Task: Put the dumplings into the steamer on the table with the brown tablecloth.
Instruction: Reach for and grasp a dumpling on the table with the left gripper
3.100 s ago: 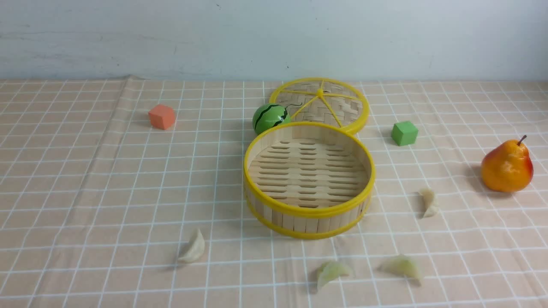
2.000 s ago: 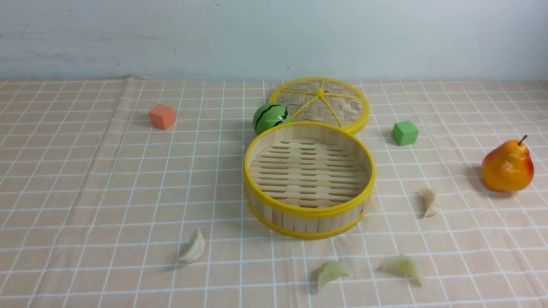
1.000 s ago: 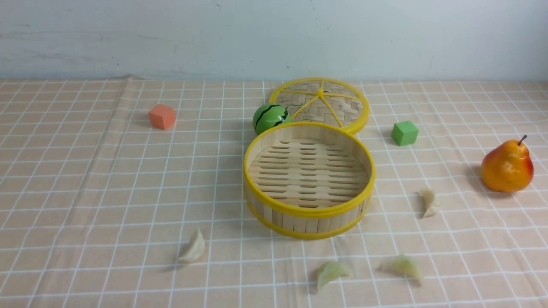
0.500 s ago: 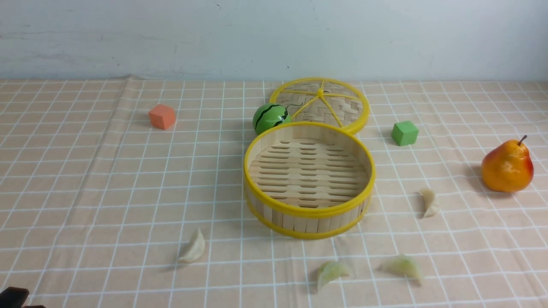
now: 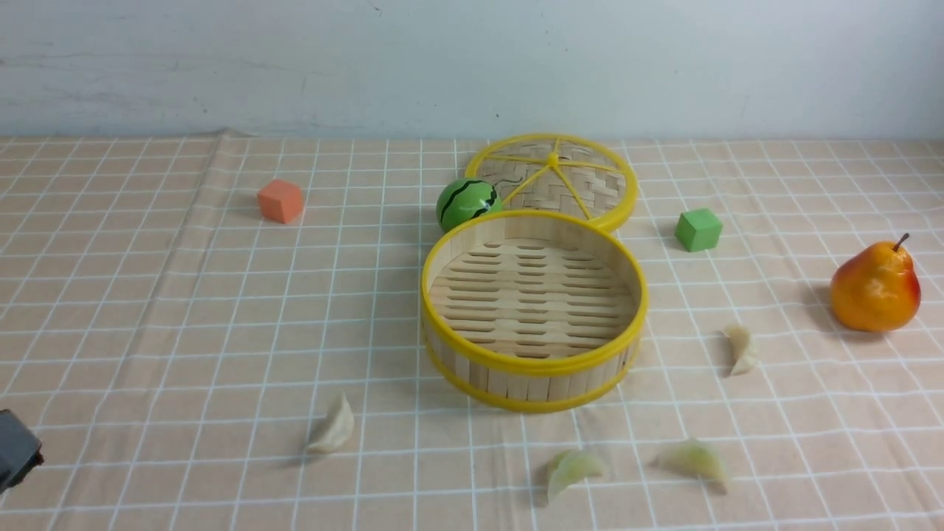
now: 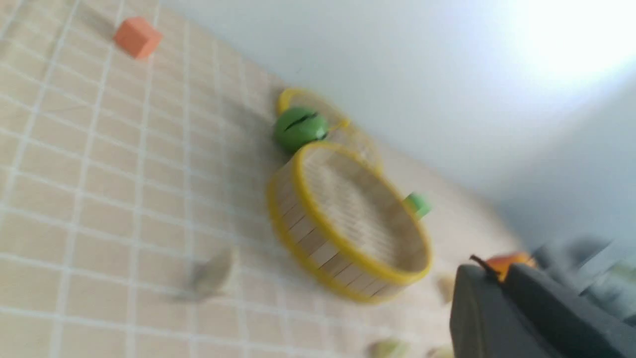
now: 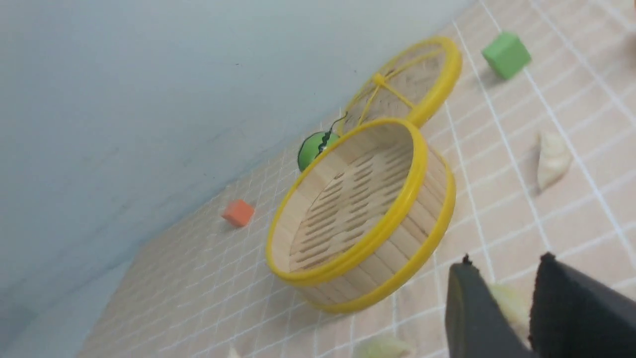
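Checking the front view: the steamer (image 5: 534,365) sits empty at centre frame on the brown tablecloth (image 5: 221,310). Its woven lid (image 5: 553,181) lies flat behind it, so the mouth is free for drops from above. All four dumplings lie loose on the bench outside it. The left dumpling (image 5: 332,428) is lower left of the basket, the middle dumpling (image 5: 574,468) and lower-right dumpling (image 5: 693,459) sit along the bottom, and the right dumpling (image 5: 740,348) is beside the right wall.

My left fingers (image 6: 477,308) look pressed together with nothing between them, though that view is blurred. Only a dark corner of that arm shows at the front view's lower left edge. My right fingers (image 7: 467,308) stand a narrow gap apart, empty, with a dumpling on the cloth showing through the gap.

I reckon each arm works its own side, and the left must spread before any pick.
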Robot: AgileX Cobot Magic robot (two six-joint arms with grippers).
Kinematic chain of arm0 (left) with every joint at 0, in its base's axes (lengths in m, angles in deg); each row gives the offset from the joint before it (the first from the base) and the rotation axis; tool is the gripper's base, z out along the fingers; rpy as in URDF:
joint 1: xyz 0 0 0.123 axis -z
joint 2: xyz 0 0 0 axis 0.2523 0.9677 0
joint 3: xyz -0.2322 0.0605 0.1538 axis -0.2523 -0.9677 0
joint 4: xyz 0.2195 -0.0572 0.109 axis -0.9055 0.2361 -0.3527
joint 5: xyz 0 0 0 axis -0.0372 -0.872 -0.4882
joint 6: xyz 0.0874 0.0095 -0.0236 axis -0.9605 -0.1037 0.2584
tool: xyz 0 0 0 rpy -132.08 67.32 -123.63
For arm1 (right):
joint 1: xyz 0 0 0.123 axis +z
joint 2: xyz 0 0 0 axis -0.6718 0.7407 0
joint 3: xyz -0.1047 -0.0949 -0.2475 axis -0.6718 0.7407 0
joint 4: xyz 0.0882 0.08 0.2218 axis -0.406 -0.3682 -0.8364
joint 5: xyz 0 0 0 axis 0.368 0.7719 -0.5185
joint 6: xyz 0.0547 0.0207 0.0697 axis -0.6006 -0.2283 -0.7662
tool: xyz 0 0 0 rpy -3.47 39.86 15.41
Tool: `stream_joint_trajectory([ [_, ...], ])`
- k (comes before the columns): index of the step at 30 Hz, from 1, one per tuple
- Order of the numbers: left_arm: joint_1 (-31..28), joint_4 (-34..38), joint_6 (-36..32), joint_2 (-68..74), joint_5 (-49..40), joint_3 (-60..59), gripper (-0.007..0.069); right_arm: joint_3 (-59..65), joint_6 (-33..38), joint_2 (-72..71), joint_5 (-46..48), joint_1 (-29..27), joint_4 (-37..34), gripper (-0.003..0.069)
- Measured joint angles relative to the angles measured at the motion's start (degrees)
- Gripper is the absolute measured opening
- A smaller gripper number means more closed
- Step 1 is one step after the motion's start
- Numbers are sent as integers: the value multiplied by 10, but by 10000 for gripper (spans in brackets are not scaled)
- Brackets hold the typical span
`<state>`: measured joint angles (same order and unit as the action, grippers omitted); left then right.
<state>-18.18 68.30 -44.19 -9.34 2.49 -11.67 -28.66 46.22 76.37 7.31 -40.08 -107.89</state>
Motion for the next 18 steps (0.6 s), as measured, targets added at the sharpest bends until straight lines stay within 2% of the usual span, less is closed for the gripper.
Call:
stream_joint_trajectory([
  [1, 0, -21, -3, 34, -23, 27, 6, -23, 18, 21, 3, 0, 10, 134],
  [2, 0, -70, -7, 84, -79, 68, -13, -60, 43, 74, 20, 0, 35, 78],
  [3, 0, -76, -8, 92, -87, 81, -14, -73, 51, 82, 23, 0, 38, 70],
  [4, 0, -125, -13, 154, -148, 131, -14, -128, 84, 146, 59, 0, 63, 9],
  [5, 2, -153, -18, 189, -182, 158, -14, -163, 104, 186, 91, 0, 77, -9],
  [9, 53, -233, -23, 295, -255, 225, -14, -276, 168, 320, 232, 6, 103, -19],
  [11, 102, -258, -23, 341, -268, 250, -14, -309, 184, 374, 277, 26, 106, -19],
  [14, 181, -303, -16, 412, -273, 281, -14, -345, 197, 435, 323, 84, 115, -17],
  [15, 214, -324, -4, 450, -273, 294, -14, -351, 204, 452, 336, 118, 120, -15],
  [16, 214, -328, -2, 450, -273, 294, -14, -352, 205, 457, 340, 123, 121, -15],
  [18, 261, -369, 25, 515, -273, 320, -8, -356, 208, 479, 365, 176, 136, -12],
])
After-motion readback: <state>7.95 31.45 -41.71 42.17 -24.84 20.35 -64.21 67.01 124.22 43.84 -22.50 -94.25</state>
